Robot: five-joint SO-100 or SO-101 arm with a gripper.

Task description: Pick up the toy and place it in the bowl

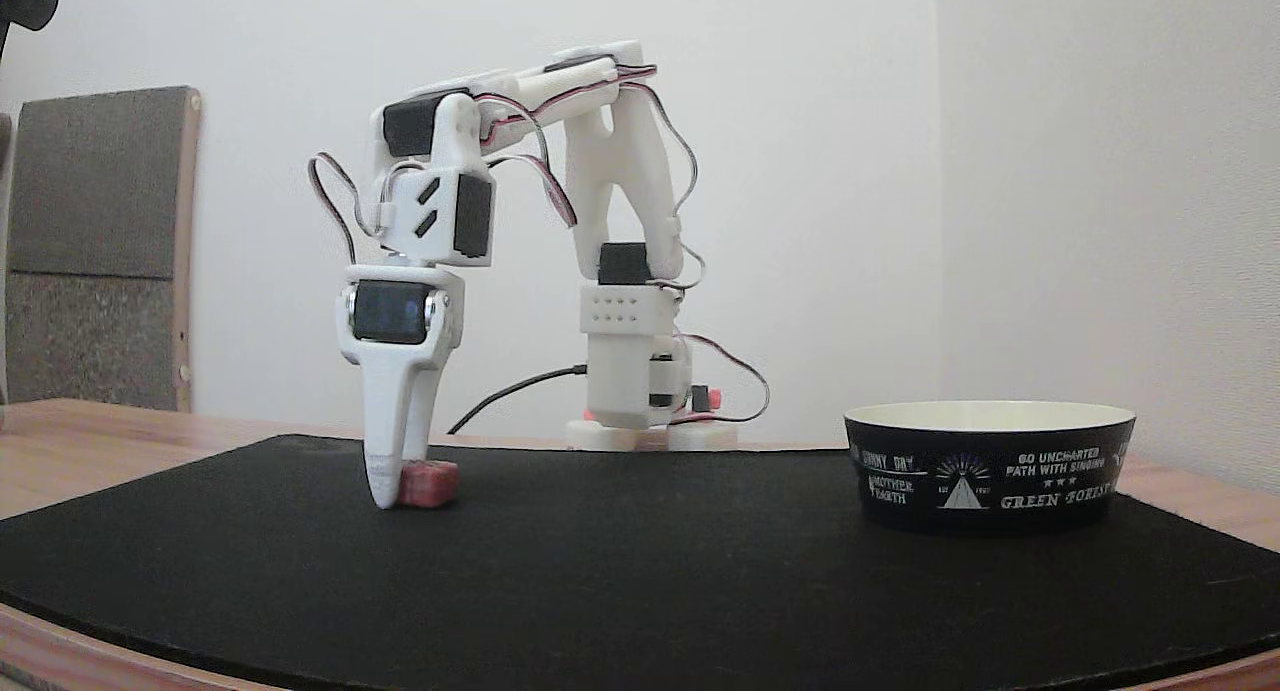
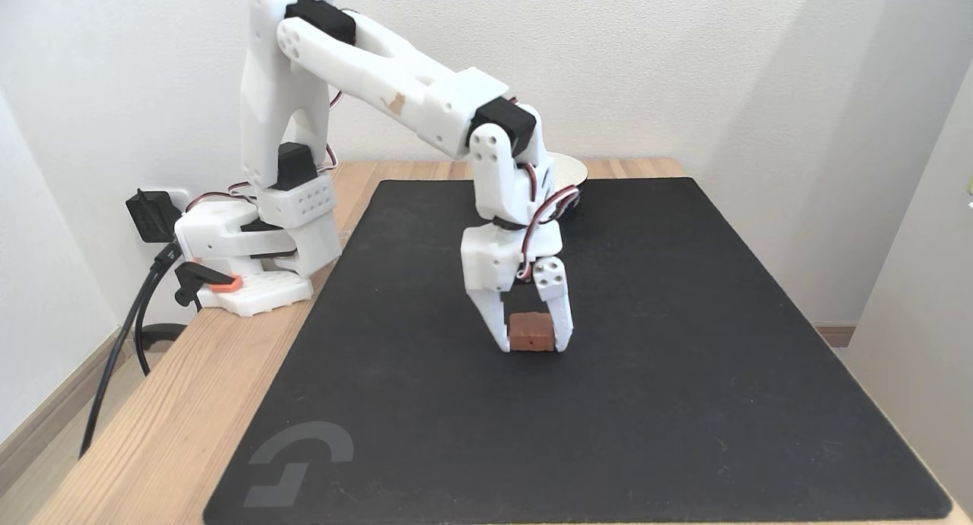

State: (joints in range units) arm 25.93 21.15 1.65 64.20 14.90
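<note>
Low fixed view: gripper (image 1: pixel 400 496) tips at mat (image 1: pixel 640 571), toy (image 1: pixel 430 483) beside them, bowl (image 1: pixel 988 463) well apart rightward; raised fixed view: jaws flank and apparently clamp toy (image 2: pixel 530 332); advisable: confirm firm centred hold before lifting.

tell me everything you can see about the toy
The toy is a small reddish-pink block with rounded edges and a matte, slightly rough-looking surface. It lies flat on the black mat, between the two fingers of the white gripper, whose tips reach down to the mat on either side of it. In a fixed view it sticks out beside the gripper, far from the bowl.
</note>
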